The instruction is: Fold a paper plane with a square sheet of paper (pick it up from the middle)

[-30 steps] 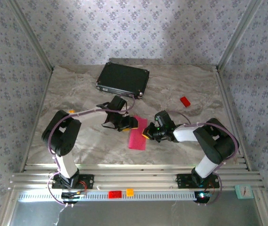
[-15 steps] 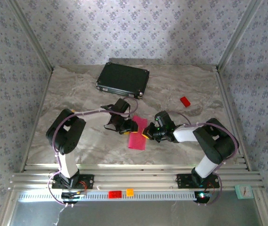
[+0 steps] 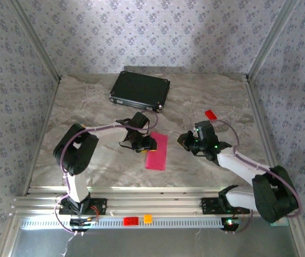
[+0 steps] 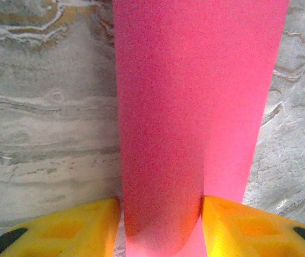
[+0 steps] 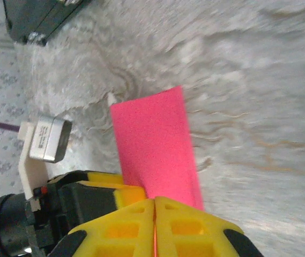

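**Pink Sheet Pinched at Mid-Table**

The square sheet of paper [image 3: 157,153], folded over into a long magenta-pink strip, is seen lying near the middle of the marbled table [image 3: 88,107], its length running from far to near. The middle of its left edge is met by the left gripper [image 3: 143,142], whose yellow fingers [image 4: 77,225] are held partway apart. In the left wrist view a raised, rounded fold of the sheet is caught between them, with both inner faces pressed against it, while the rest of the strip is spread flat on the table beyond. The right gripper [image 5: 155,211] is placed to the right of the strip, apart from it in the top view. Its two yellow fingers are brought together so that only a thin seam is left between them, and nothing is held. A black case [image 3: 140,90] is set at the far side of the table, and a small red block [image 3: 210,114] is found far right, well apart from the paper.
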You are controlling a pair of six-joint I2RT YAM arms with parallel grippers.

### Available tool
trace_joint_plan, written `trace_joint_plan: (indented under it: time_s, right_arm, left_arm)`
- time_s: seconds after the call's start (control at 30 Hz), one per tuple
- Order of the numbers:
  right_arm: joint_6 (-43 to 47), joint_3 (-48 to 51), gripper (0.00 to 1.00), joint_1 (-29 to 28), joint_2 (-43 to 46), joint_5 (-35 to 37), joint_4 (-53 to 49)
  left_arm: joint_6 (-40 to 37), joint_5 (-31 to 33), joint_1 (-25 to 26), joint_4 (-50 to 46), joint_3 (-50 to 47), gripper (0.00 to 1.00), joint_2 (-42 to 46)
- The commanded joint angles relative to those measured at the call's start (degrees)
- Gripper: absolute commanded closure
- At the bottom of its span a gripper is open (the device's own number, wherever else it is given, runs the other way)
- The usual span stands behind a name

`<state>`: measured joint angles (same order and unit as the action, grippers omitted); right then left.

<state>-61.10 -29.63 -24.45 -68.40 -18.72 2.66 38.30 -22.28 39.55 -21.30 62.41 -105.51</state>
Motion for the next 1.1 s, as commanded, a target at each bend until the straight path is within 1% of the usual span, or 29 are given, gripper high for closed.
trace_joint_plan:
  time_s: [0.0, 0.2, 0.67, 1.07]
  right_arm:
    - [0.7, 3.0, 0.90, 1.8, 3.4, 2.4, -6.0]
    - [0.2, 5.2, 0.90, 2.4, 5.8, 2.6, -5.4]
    - [0.2, 5.2, 0.90, 2.4, 3.5, 1.8, -4.3]
    - [0.1, 5.1, 0.90, 2.3, 2.9, 1.6, -4.3]
  left_arm:
    - [0.6, 5.2, -0.2, -4.6, 0.4, 0.54, -2.7]
    - [1.2, 6.1, -0.1, -6.2, 1.4, 0.56, -4.1]
    - [-0.7, 8.9, 1.3, -10.0, 4.4, 0.51, -8.1]
    - [-1.8, 11.2, 2.4, -11.3, 5.4, 0.51, -10.5]
